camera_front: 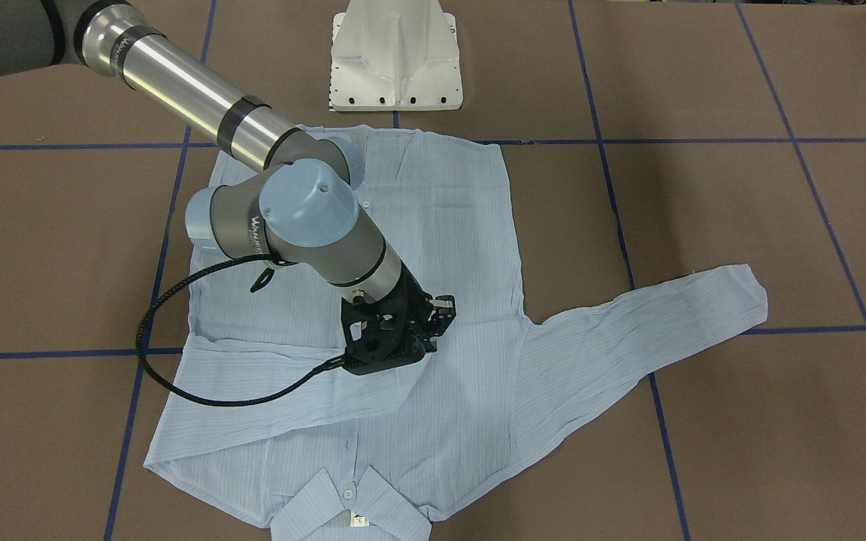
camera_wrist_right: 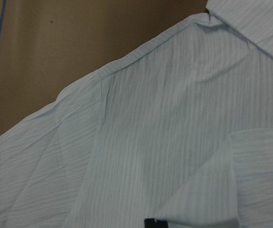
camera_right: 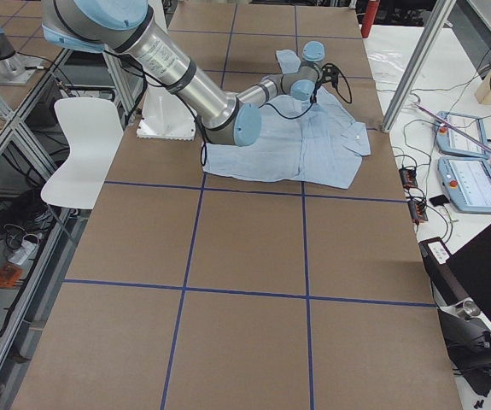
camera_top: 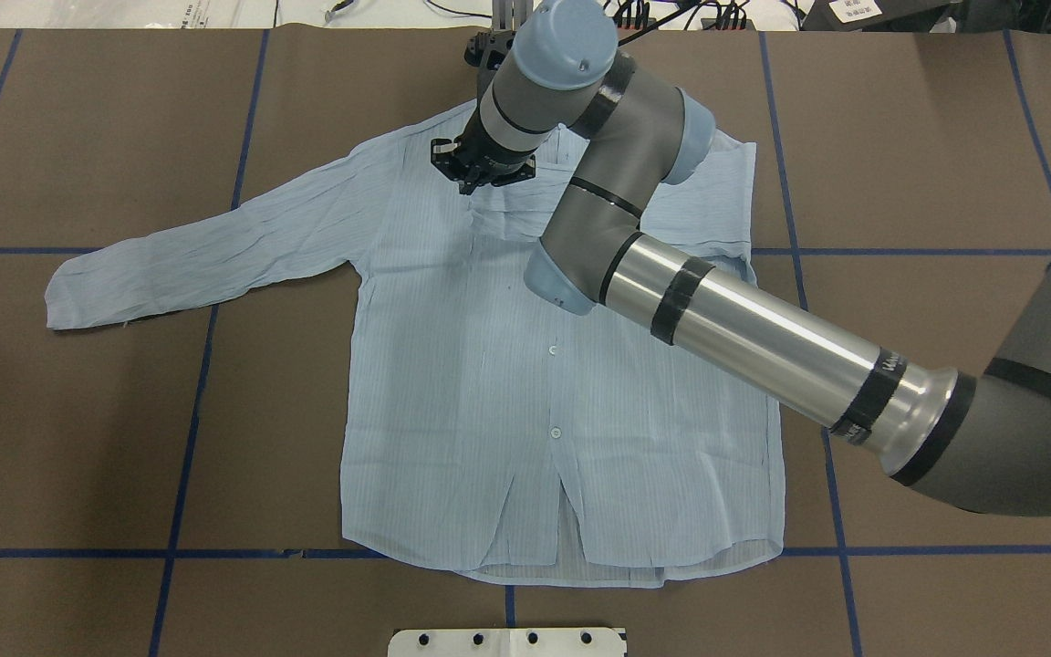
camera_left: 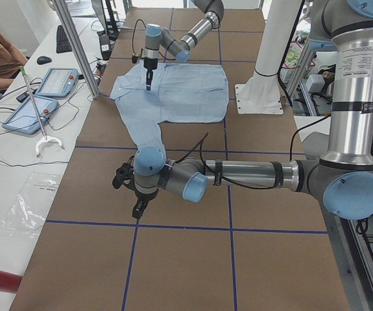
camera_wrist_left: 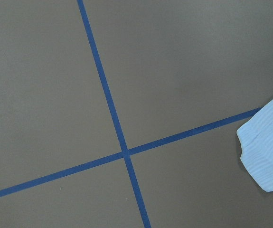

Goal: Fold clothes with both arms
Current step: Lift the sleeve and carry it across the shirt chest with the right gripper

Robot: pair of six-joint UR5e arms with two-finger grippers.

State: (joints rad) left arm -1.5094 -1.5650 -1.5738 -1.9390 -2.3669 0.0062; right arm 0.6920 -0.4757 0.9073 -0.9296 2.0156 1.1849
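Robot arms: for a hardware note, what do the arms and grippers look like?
The right arm and left arm are silver tubes with grey joints, light blue caps and black bands; the right's carry white lettering. The right gripper and left gripper are black; a black cable loops to the right one.
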